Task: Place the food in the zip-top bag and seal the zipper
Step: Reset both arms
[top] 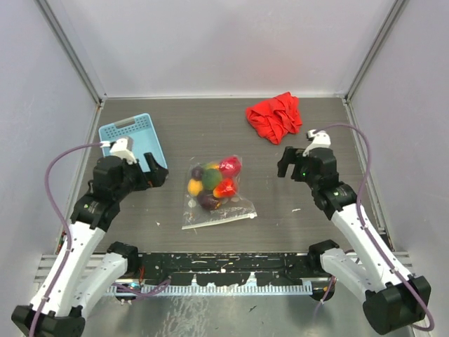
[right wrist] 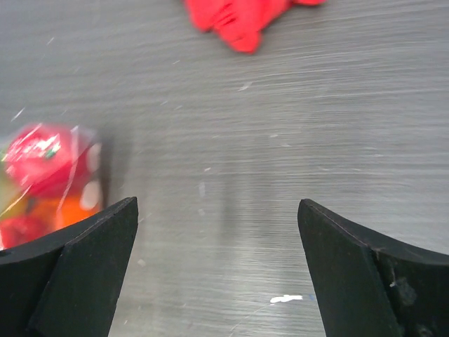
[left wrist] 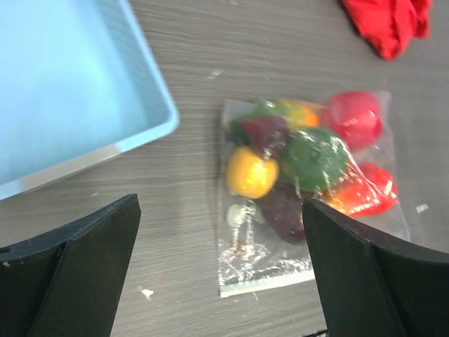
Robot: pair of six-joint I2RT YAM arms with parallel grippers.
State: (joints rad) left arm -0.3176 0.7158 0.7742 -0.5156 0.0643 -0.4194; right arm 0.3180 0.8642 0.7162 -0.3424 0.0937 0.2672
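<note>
The zip-top bag (top: 217, 210) lies flat in the middle of the table with the food (top: 214, 182) inside it: red, green, yellow, orange and dark purple toy fruits. Its zipper (top: 219, 222) runs along the near edge. In the left wrist view the bag (left wrist: 266, 263), the fruits (left wrist: 312, 158) and the zipper (left wrist: 270, 281) show ahead of the fingers. My left gripper (top: 156, 170) (left wrist: 219, 203) is open and empty, left of the bag. My right gripper (top: 287, 163) (right wrist: 217, 203) is open and empty, right of the bag, whose red fruit (right wrist: 42, 158) shows at the left edge.
A light blue basket (top: 133, 140) (left wrist: 70, 91) stands at the back left, close to my left gripper. A red cloth (top: 275, 116) (left wrist: 389, 24) (right wrist: 238, 17) lies crumpled at the back right. Walls enclose the table on three sides.
</note>
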